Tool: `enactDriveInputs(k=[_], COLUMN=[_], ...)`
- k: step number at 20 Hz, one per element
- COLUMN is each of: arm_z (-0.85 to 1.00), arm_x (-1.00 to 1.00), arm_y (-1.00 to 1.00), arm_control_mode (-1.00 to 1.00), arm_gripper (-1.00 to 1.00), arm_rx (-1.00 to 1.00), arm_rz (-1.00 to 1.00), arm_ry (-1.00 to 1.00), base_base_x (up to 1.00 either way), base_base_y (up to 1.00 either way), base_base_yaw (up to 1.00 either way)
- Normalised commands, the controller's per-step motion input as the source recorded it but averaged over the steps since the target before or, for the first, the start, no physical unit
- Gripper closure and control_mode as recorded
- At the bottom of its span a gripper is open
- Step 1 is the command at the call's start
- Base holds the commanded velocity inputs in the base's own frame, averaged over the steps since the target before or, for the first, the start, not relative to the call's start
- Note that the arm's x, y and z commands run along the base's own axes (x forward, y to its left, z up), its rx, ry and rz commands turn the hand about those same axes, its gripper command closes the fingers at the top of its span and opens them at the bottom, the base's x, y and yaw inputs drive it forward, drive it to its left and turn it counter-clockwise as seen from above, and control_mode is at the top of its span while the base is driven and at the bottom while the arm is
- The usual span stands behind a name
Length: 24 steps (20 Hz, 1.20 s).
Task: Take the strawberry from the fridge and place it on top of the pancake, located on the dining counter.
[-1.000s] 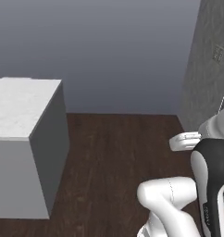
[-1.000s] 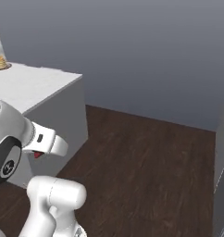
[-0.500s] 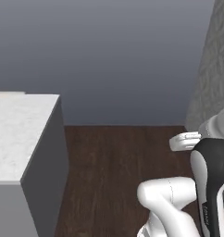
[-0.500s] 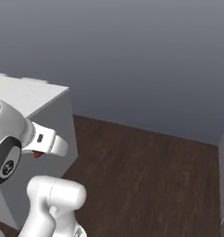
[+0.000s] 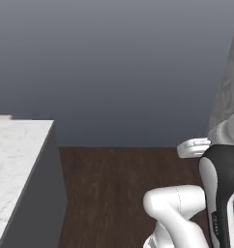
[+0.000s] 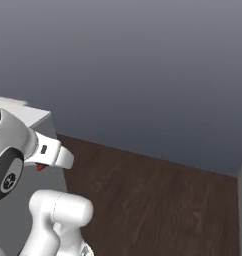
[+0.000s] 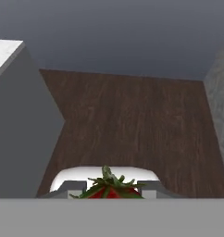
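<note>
Hand view: the strawberry (image 7: 109, 187) sits at 6 o'clock, red flesh with green leaves spread on top, pinched at the bottom edge.
Gripper (image 7: 109, 190): closed on the strawberry, jaws drawn in tight; the finger tips themselves show on either side of the berry.
Strawberry, right base view: a small red speck (image 6: 41, 168) peeks out under the white hand at 9 o'clock.
Dining counter, left base view: its white marble top (image 5: 12, 160) and dark grey side fill the corner at 8 o'clock.
Dining counter, right base view: a pale corner (image 6: 28, 114) shows at 9 o'clock, just behind the arm.
Dining counter, hand view: grey side and a sliver of white top (image 7: 3, 52) at 9 to 10 o'clock.
Floor: dark wood planks (image 6: 158, 200) run from the counter toward 3 o'clock; in the hand view they (image 7: 132, 120) spread through the centre.
Wall: plain blue-grey surface (image 5: 114, 68) across 12 o'clock.
Change in both base views: the whole picture has shifted since a second ago, so the camera has moved with the base.
Change, counter: it has slid toward 9 o'clock in both base views and takes up less of each.
Change, grey speckled surface (image 5: 230, 92): at 3 o'clock in the left base view, it has narrowed to a strip.
Change, grip: the berry stays clamped as before.
</note>
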Motion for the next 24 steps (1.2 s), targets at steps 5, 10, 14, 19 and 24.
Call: enactDriveInputs(k=[5, 10, 14, 19, 24], arm_z=[0.00, 0.00, 0.00, 0.00, 0.00], arm_x=[0.00, 0.00, 0.00, 0.00, 0.00], arm_y=[0.00, 0.00, 0.00, 0.00, 0.00], arm_control_mode=[1.00, 1.00, 1.00, 1.00, 1.00], arm_gripper=[1.00, 1.00, 1.00, 1.00, 1.00], arm_rx=[0.00, 0.00, 0.00, 0.00, 0.00], arm_rz=[0.00, 0.00, 0.00, 0.00, 0.00], arm_ry=[0.00, 0.00, 0.00, 0.00, 0.00], base_base_x=[1.00, 1.00, 1.00, 1.00, 0.96], base_base_y=[0.30, 0.36, 0.32, 0.02, -0.20], base_base_yaw=[0.02, 0.15, 0.22, 0.34, 0.64])
